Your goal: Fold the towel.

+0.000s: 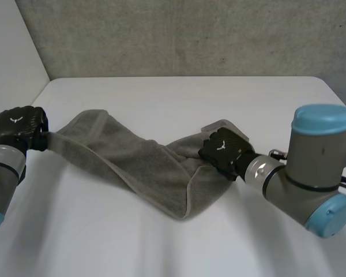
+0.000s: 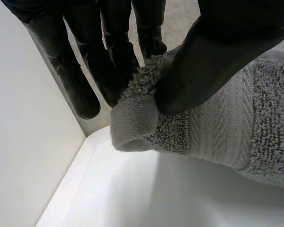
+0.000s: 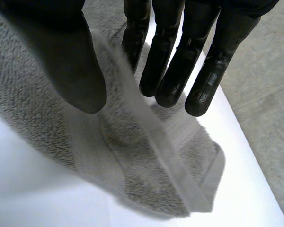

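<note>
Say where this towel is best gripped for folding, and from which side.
Grip the towel at its two ends, on the thick hems, each from its outer side. It lies stretched and twisted between the hands, so the hems likely give the firmest edge: the left hand pinches a rolled corner, the right hand is open over the other end.

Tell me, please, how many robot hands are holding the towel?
1. The left hand pinches a corner of the towel at its left end; the right hand is open near its right end.

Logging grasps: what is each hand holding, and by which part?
Left hand pinches the towel by a corner; right hand holds nothing, open near the opposite end.
</note>
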Robot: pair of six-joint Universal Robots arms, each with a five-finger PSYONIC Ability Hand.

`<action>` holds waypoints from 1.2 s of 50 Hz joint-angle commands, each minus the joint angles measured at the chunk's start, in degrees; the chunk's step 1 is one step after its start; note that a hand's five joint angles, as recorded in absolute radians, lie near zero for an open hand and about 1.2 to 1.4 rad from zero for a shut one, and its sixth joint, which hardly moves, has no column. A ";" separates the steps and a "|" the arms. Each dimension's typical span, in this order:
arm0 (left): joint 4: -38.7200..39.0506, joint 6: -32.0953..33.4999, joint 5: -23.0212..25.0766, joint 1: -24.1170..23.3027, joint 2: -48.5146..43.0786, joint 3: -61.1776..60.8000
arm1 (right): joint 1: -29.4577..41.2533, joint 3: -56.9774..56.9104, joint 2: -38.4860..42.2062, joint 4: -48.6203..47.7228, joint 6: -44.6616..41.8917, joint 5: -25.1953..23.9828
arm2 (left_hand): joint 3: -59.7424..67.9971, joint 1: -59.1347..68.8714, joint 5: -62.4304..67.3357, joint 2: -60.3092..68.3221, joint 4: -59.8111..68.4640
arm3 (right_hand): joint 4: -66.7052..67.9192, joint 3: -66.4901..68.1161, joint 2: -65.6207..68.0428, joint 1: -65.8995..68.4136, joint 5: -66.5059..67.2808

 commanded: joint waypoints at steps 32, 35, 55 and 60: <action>-0.74 0.35 0.52 -0.98 0.24 0.39 | 0.98 1.01 -0.32 -6.05 8.82 1.65 | 4.38 6.84 5.56 3.66 2.13 | 23.52 23.89 23.38 24.34 24.21; -0.83 0.27 0.43 -0.98 1.30 0.66 | 0.80 0.57 -6.64 -5.70 13.74 2.18 | 4.38 6.84 5.56 3.66 2.13 | 23.52 23.89 23.38 24.34 24.21; -17.69 -14.93 10.44 3.76 23.00 15.40 | -13.52 -15.07 -33.80 16.28 25.00 6.05 | 4.38 6.84 5.56 3.66 2.13 | 23.52 23.89 23.38 24.34 24.21; -21.66 -16.61 11.86 4.11 21.43 21.83 | -13.88 -19.82 -33.80 19.00 24.73 5.87 | 4.38 6.84 5.56 3.66 2.13 | 23.52 23.89 23.38 24.34 24.21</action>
